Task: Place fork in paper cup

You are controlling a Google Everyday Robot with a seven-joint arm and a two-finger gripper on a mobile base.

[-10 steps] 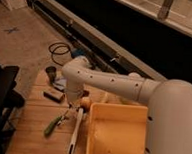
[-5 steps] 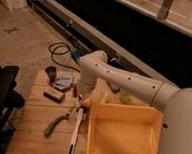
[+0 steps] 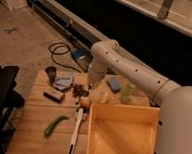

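Observation:
My gripper (image 3: 90, 89) hangs at the end of the white arm, low over the middle of the wooden table (image 3: 36, 112). It is beside a dark cluster (image 3: 79, 91) and just left of the pale paper cup (image 3: 102, 96), which stands behind the yellow bin's far edge. A short pale sliver (image 3: 83, 114) lies beside the top of the long white-handled utensil (image 3: 74, 134); it may be the fork, but I cannot tell. The green vegetable (image 3: 54, 125) lies at the front left.
A large yellow bin (image 3: 122, 139) fills the table's front right. A greenish translucent cup (image 3: 127, 93) and a blue sponge (image 3: 114, 84) stand behind it. A small dark cup (image 3: 50, 73), a grey-blue pouch (image 3: 64, 82) and a brown block (image 3: 54, 95) are at the left. A cable (image 3: 61, 51) lies on the floor.
The arm has swung back and up, away from the green vegetable. The gripper now sits further toward the table's middle back, near the paper cup.

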